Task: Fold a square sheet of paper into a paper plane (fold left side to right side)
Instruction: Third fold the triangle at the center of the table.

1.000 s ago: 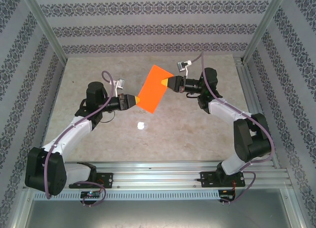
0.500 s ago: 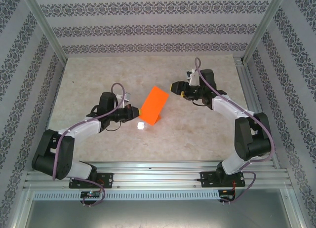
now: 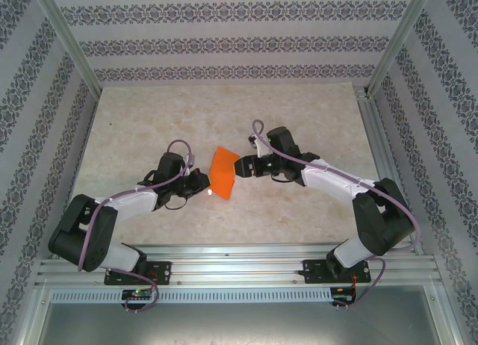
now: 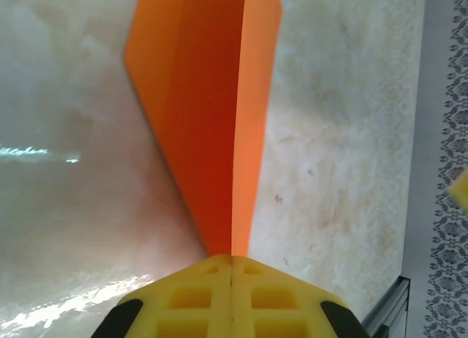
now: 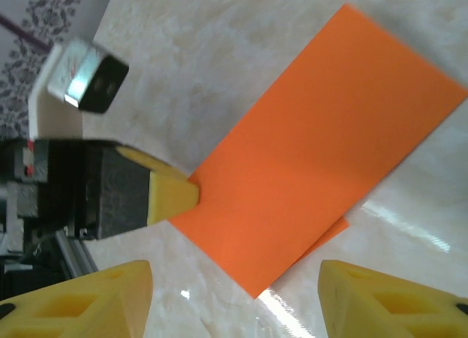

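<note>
We see the left end effector [image 4: 232, 259] clenched on the folded orange paper [image 4: 212, 118] at mid-frame; the right end effector [image 5: 232, 273] hangs released.

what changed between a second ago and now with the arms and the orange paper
The right gripper let go of the square sheet of paper, spread its fingers and came in beside the sheet's right edge. The left gripper brought the sheet down and towards the near edge of the table. Same as before: the left fingers are shut on the sheet, and the sheet is folded in half.
</note>
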Available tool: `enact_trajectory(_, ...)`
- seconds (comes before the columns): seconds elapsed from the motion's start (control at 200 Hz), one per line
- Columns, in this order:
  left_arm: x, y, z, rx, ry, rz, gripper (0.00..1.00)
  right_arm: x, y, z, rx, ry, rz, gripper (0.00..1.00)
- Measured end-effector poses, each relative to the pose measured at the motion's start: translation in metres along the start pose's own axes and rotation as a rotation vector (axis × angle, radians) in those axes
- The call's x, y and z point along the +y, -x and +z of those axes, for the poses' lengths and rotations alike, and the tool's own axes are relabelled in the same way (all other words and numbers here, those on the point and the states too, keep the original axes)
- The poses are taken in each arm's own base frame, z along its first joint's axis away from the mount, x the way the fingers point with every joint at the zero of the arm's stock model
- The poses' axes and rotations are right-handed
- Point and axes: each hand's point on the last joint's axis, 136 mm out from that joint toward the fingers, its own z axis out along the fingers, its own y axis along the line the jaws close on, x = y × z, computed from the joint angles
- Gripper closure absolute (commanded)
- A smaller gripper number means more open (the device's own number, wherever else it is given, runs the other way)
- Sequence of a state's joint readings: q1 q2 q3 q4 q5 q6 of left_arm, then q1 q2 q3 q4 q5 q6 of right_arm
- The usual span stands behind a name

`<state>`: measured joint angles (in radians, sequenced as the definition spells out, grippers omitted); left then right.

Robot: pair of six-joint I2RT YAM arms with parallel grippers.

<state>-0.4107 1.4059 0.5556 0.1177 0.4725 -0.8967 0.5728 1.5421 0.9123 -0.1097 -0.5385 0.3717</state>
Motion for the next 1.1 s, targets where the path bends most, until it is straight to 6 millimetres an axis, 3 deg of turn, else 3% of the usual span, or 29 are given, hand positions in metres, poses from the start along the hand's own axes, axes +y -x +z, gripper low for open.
enact_trajectory(0.165, -0.012, 0.007, -0.004, -0.019, -0.003, -0.04, 1.0, 0.016, -0.029, 0.026, 0.02, 0.028, -0.131, 0.4)
enact_trajectory(0.425, -0.006, 0.004, -0.002, -0.001, 0.051, -0.155, 1.0, 0.03, -0.06, 0.044, 0.015, 0.021, -0.413, 0.42)
enact_trajectory(0.724, 0.004, -0.003, 0.005, 0.026, 0.091, -0.247, 1.0, 0.026, -0.076, 0.074, 0.059, -0.113, -0.7, 0.41)
enact_trajectory(0.894, 0.005, -0.005, 0.008, 0.033, 0.097, -0.267, 1.0, 0.025, -0.073, 0.089, 0.066, -0.193, -0.811, 0.41)
enact_trajectory(1.099, 0.004, -0.003, 0.009, 0.033, 0.096, -0.283, 1.0, 0.013, -0.066, 0.092, 0.065, -0.281, -0.858, 0.52)
